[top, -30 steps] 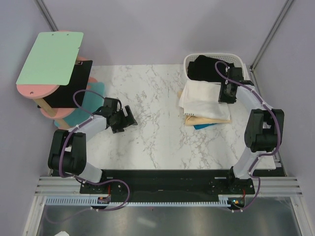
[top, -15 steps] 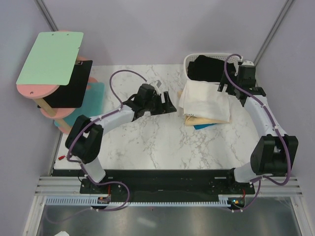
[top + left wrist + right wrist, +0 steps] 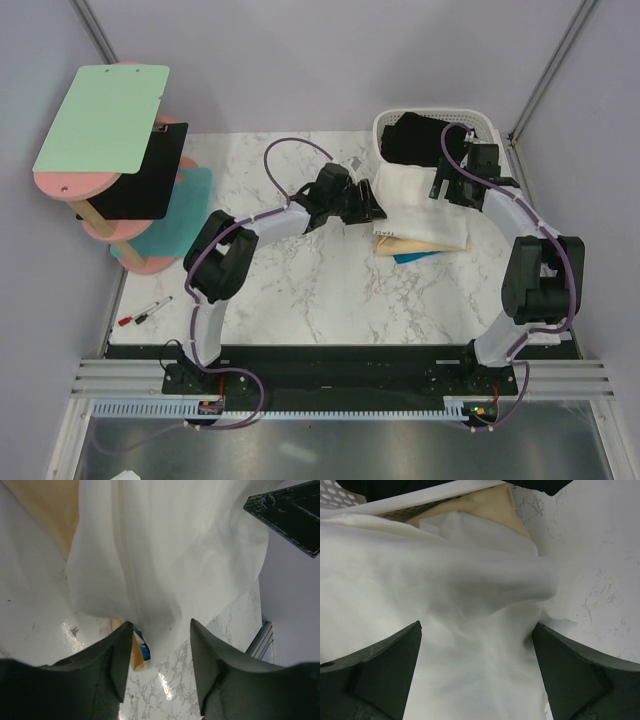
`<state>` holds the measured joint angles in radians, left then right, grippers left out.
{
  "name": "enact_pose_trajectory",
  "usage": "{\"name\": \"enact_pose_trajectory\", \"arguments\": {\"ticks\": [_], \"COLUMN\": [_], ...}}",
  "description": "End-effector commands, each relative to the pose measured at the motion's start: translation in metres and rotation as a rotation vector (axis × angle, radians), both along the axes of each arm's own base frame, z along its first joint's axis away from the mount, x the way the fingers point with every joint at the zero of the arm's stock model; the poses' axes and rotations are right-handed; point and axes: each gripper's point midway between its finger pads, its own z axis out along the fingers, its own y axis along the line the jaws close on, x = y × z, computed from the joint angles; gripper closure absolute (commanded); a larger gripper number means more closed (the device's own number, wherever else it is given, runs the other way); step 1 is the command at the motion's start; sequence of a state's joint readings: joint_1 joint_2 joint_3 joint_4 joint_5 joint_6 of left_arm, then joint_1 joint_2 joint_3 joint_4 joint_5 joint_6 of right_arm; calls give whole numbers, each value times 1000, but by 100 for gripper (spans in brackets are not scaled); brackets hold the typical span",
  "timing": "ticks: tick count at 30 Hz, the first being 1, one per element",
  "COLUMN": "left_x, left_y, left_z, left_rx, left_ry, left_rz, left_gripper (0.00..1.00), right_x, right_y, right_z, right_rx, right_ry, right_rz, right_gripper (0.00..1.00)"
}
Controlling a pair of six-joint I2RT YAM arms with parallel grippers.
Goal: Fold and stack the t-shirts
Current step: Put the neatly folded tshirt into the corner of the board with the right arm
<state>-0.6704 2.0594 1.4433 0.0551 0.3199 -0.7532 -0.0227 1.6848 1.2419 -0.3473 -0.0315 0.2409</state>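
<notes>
Straddling white t-shirt [image 3: 165, 555] fold, left pincer [image 3: 161, 630] half-open.

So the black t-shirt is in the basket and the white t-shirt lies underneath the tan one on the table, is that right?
Not quite: the white t-shirt lies on top of the tan t-shirt, not underneath. The top external view shows tan peeking out below the white cloth. The black t-shirt is indeed in the basket.

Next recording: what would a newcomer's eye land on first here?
The white t-shirt lying flat in front of the basket at far right, over a tan t-shirt, with both arms stretched to it. The left end effector stands open at its left edge, the right end effector open over its right side.
</notes>
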Motion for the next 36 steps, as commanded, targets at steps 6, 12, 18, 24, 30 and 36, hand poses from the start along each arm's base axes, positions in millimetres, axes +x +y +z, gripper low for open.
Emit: {"name": "enact_pose_trajectory", "arguments": {"ticks": [6, 12, 18, 24, 30, 36], "left_x": [2, -15, -44, -74, -96, -96], "left_y": [-40, -43, -49, -56, -65, -53], "left_z": [10, 27, 55, 52, 27, -4], "left_rx": [-80, -86, -117, -109, -63, 6], "left_ry": [6, -18, -24, 2, 38, 91], "left_rz": [-65, -104, -156, -191, -218, -168], "left_gripper": [87, 98, 98, 98, 98, 98], "right_x": [38, 44, 50, 57, 57, 52], "right_y": [-5, -10, -14, -13, -11, -15], "right_z": [7, 2, 6, -3, -16, -12], "right_rx": [-8, -27, -43, -35, -31, -53], "right_ry": [-63, -55, -67, -45, -18, -16], "right_rz": [-29, -49, -55, -49, -41, -57], "right_gripper": [2, 2, 2, 2, 2, 2]}}
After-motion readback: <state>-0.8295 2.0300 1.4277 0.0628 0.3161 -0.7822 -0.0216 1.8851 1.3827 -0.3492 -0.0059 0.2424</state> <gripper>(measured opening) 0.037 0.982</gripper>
